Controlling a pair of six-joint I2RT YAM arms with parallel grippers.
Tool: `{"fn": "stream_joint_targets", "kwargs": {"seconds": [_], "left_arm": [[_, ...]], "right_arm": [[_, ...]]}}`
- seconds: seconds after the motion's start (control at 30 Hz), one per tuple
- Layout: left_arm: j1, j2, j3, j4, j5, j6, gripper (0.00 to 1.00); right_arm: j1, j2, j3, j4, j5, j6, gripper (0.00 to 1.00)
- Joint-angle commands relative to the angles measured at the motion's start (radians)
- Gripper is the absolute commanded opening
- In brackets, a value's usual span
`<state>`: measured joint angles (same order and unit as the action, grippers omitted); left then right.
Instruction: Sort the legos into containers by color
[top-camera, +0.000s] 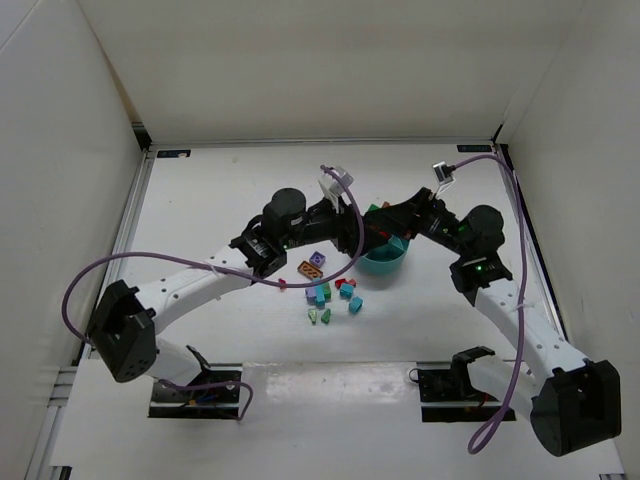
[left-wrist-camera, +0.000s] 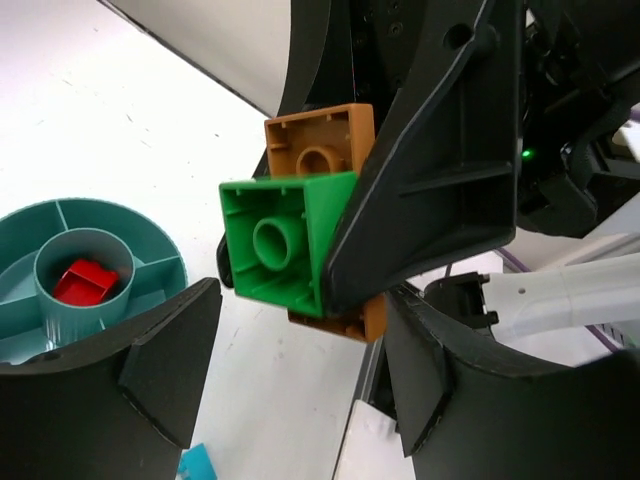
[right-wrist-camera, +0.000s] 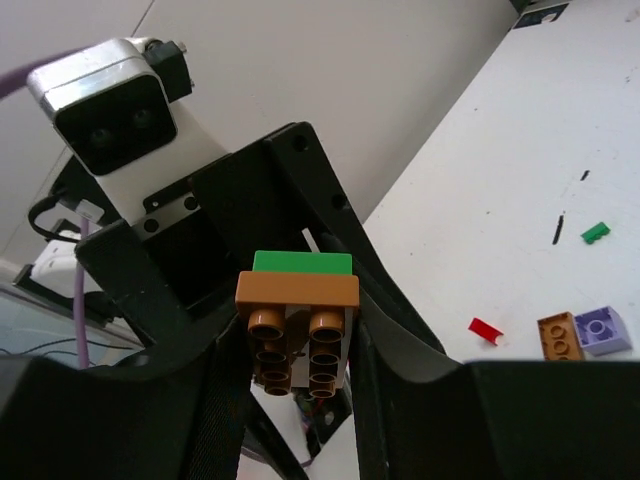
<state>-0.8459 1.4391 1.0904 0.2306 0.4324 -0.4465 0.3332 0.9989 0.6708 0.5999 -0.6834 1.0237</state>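
Observation:
My right gripper (right-wrist-camera: 298, 345) is shut on an orange brick (right-wrist-camera: 297, 291) with a green brick (right-wrist-camera: 303, 262) stuck to it, held in the air above the teal bowl (top-camera: 386, 264). In the left wrist view the pair shows as a green brick (left-wrist-camera: 275, 245) in front of the orange one (left-wrist-camera: 320, 140). My left gripper (left-wrist-camera: 300, 345) is open and empty, its fingers (left-wrist-camera: 170, 350) either side just short of the pair. In the top view both grippers meet, left (top-camera: 360, 214) and right (top-camera: 388, 224). A red brick (left-wrist-camera: 85, 282) lies in the bowl's central cup.
Loose legos lie on the table left of the bowl: an orange one (top-camera: 310, 268), a purple one (top-camera: 318, 258) and a teal, green and red cluster (top-camera: 335, 295). The right wrist view shows a purple brick (right-wrist-camera: 603, 328), an orange one (right-wrist-camera: 558, 335) and small red (right-wrist-camera: 487, 330) and green (right-wrist-camera: 596, 232) pieces.

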Motion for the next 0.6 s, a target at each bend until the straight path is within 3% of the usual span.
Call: {"fn": "stream_joint_targets", "kwargs": {"seconds": [0.0, 0.23, 0.57], "left_arm": [[0.005, -0.097, -0.038, 0.095, -0.056, -0.024, 0.75], [0.007, -0.157, -0.084, 0.141, -0.096, -0.031, 0.73], [0.008, -0.112, -0.067, 0.183, -0.055, -0.064, 0.59]], "right_arm": [[0.024, -0.003, -0.005, 0.104, 0.028, 0.044, 0.00], [0.032, -0.006, -0.010, 0.077, 0.061, 0.018, 0.00], [0.079, 0.004, -0.010, 0.127, 0.097, 0.035, 0.00]]}}
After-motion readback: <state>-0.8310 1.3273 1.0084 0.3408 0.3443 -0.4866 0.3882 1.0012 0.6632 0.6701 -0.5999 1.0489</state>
